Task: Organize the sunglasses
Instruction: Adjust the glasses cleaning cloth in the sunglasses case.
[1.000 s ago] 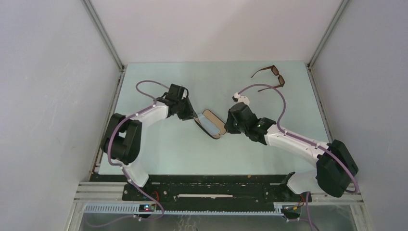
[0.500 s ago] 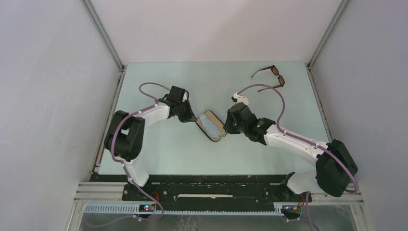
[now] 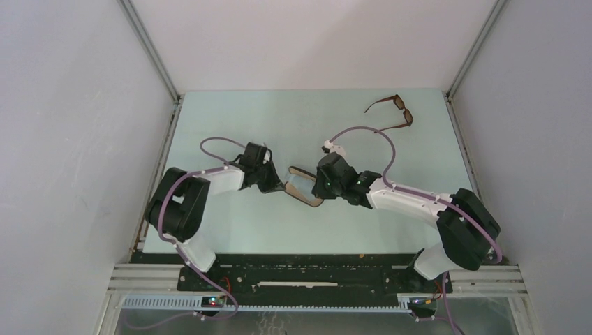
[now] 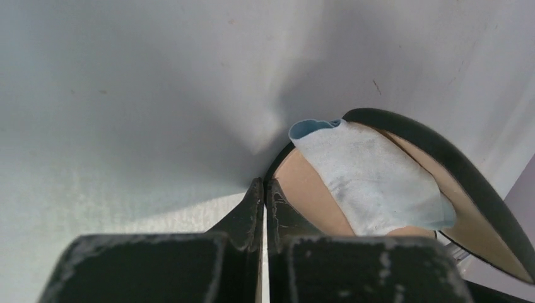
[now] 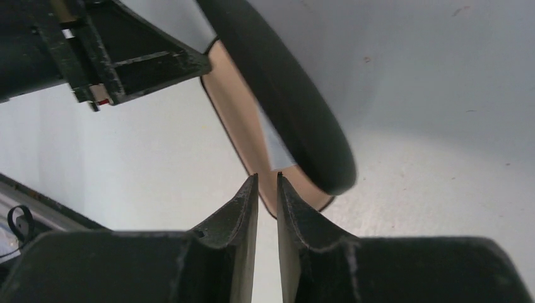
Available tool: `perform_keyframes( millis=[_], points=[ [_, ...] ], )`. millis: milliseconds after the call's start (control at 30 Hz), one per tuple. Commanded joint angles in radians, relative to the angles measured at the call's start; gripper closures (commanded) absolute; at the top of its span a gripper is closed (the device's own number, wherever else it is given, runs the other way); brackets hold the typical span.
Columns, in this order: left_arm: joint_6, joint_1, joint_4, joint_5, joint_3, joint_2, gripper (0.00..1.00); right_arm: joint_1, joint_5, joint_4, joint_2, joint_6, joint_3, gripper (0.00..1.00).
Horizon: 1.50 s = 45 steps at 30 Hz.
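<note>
Since a sec ago both arms are crowding in on the case, mid-frame in the top view. Its lid, lying flat open before, is now tipping up and half folding over the tan lining and the blue cloth.

L gripper is sitting closed w/ its tips touching the case's end; can't tell if it's actually nipping the rim. R gripper is hovering empty above the case, w/ only a thin gap between its fingers.

The sunglasses aren't moving. They're lying unfolded at the upper right of the top view, well apart from the case and both grippers.

My read: the arms are repositioning the case, but it's closing while empty. It needs reopening before the glasses go in, so the task is barely started.
</note>
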Motion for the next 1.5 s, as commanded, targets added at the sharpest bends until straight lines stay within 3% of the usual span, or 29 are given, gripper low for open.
perform_keyframes(
  millis=[0, 467, 967, 1467],
  points=[
    [-0.042, -0.049, 0.077, -0.080, -0.087, -0.050, 1.00, 0.049, 0.021, 0.053, 0.008, -0.005, 0.037, 0.75],
    [-0.107, -0.169, 0.140, -0.307, -0.176, -0.151, 1.00, 0.060, 0.042, 0.059, 0.096, -0.061, 0.050, 0.75],
    [-0.099, -0.179, 0.139, -0.350, -0.178, -0.177, 1.00, 0.103, 0.158, -0.007, 0.161, -0.200, 0.079, 0.72],
    [-0.093, -0.180, 0.114, -0.362, -0.172, -0.176, 1.00, 0.119, 0.106, -0.024, 0.239, -0.248, 0.081, 0.69]
  ],
)
